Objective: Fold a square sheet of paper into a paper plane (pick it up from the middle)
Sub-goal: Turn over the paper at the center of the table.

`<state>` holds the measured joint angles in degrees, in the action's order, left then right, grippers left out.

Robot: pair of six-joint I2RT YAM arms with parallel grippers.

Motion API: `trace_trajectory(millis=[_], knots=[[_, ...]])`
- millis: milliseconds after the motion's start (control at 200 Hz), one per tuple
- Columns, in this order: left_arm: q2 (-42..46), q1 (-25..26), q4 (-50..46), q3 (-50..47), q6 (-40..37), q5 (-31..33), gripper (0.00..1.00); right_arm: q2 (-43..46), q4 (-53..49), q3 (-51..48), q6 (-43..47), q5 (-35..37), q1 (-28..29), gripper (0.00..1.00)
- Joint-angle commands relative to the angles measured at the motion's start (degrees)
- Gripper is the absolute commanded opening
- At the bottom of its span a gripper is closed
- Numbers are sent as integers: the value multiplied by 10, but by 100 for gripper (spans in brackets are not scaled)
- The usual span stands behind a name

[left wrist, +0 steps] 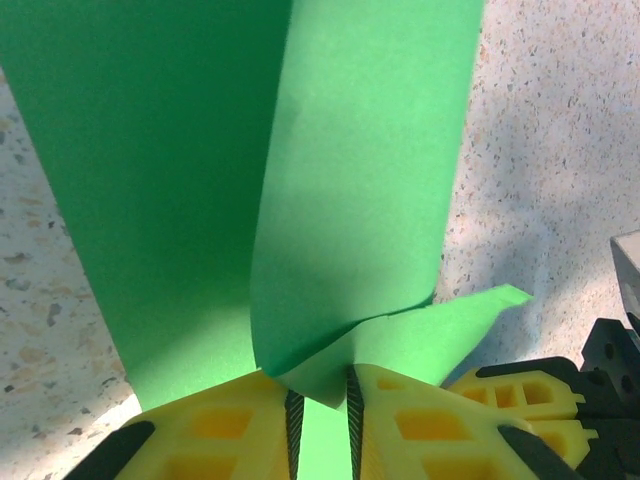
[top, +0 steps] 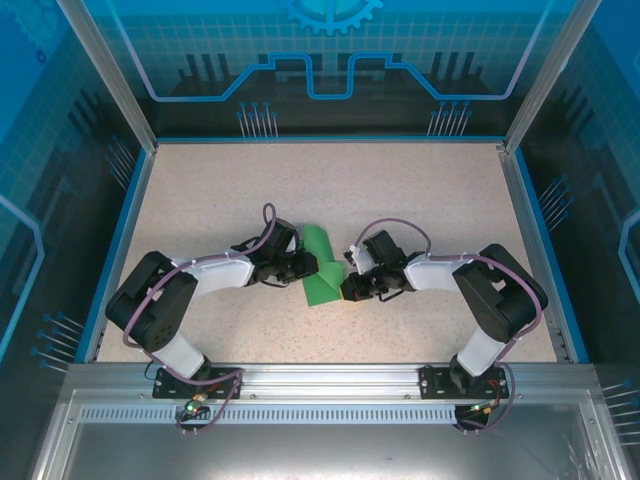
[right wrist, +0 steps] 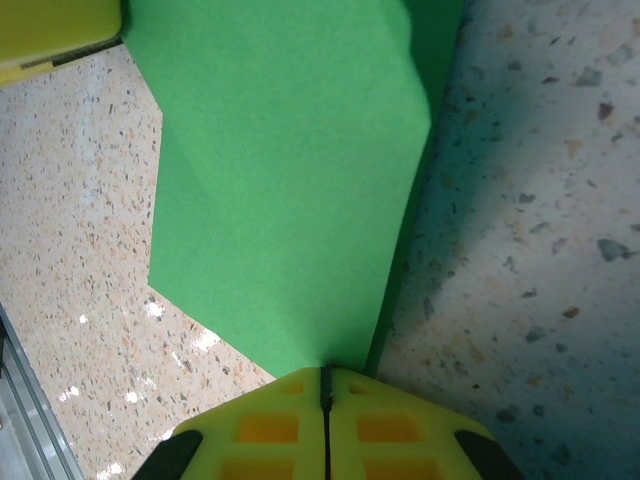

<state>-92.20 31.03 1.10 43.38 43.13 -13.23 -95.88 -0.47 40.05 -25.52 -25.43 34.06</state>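
Top external: creased green sheet of paper (top: pixel 321 250), pinched by right gripper, left gripper (top: pixel 306 266) part open at it.

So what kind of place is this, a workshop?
Probably a robotics lab cell: speckled table, aluminium posts, blue printed panels, and a left claw part open at green paper and right claw gripping it.

Sheet of paper (top: pixel 324 262) at mid-table (top: pixel 400 190), between left pincer (top: pixel 307 266) and right pincer (top: pixel 346 286)
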Motion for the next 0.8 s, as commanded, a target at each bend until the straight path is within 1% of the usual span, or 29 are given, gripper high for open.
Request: trace_trajectory(millis=[0,150,245,520,635,795], knots=[[21,4,-28,15,-16,8,21,17,-17,-10,-5,7,-9,6],[37,4,-24,8,-10,9,22,20,-18,-9,-7,7,-8,7],[39,4,-8,1,-4,5,26,24,-19,-9,-8,6,-8,6],[11,4,17,10,7,-9,26,35,-21,-14,-9,10,-9,6],[18,4,21,5,9,-10,23,33,-19,-14,-10,10,-11,6],[25,4,-5,11,2,0,17,34,-17,-15,-12,8,-10,6]])
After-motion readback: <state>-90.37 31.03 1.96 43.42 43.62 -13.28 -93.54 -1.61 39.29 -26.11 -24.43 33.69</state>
